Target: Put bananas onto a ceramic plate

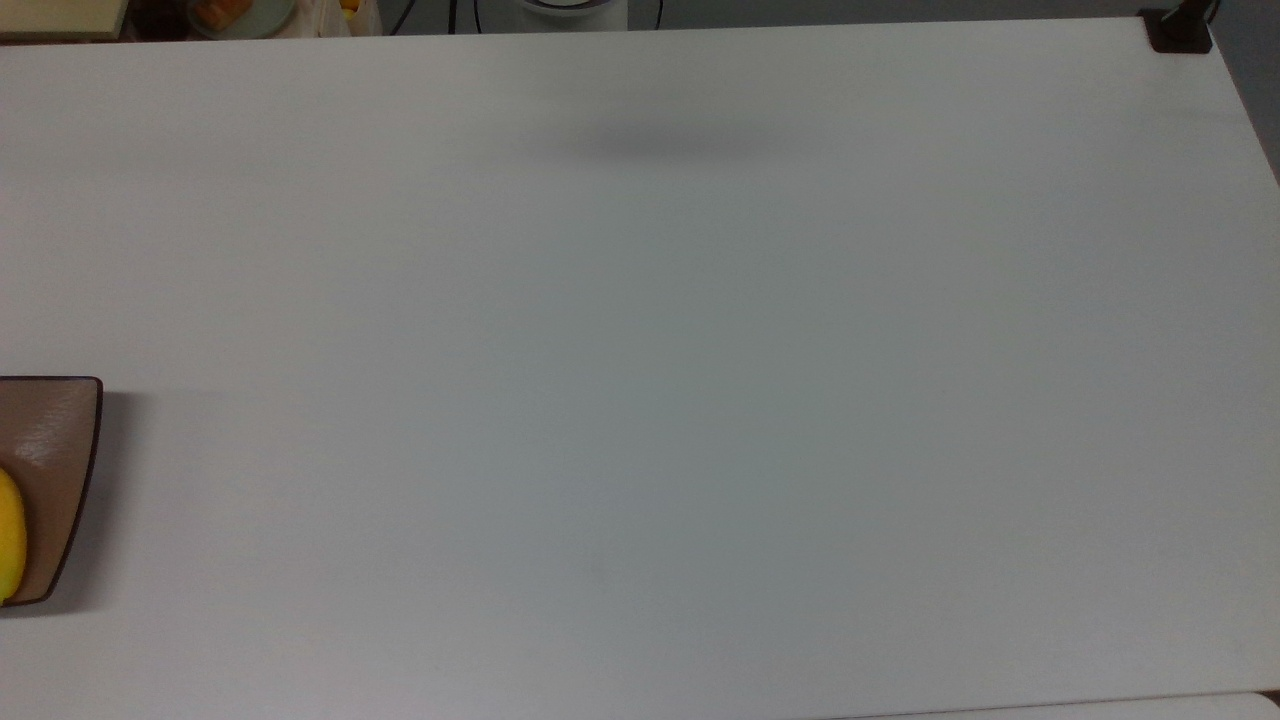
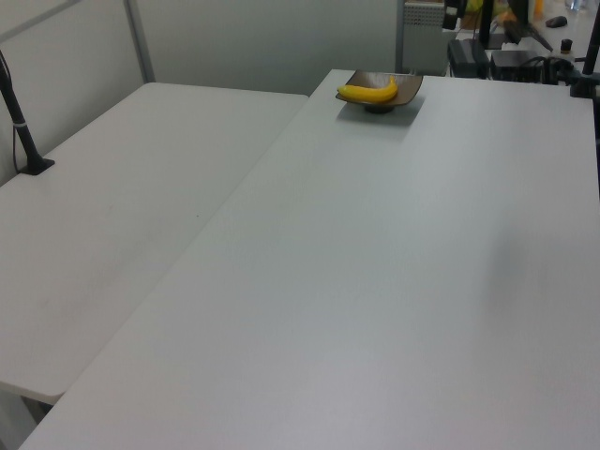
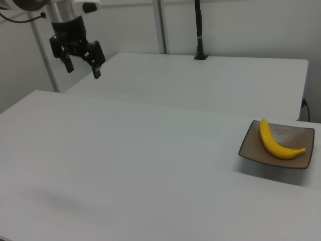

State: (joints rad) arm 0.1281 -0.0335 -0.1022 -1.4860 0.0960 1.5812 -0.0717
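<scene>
banana (image 3: pixel 277 142) lying curved on the ceramic plate (image 3: pixel 296 156), resting inside its dark rim, toward the right view's right. plate sitting on the white surface (image 3: pixel 125 165), at the top view's left edge and at the far end in the left view. gripper (image 3: pixel 82 69) hanging high above the surface at the right view's upper left, well apart from the plate, jaws released and spread with nothing between them. second white table (image 3: pixel 200 80) standing behind, carrying a black post (image 3: pixel 198 30).
</scene>
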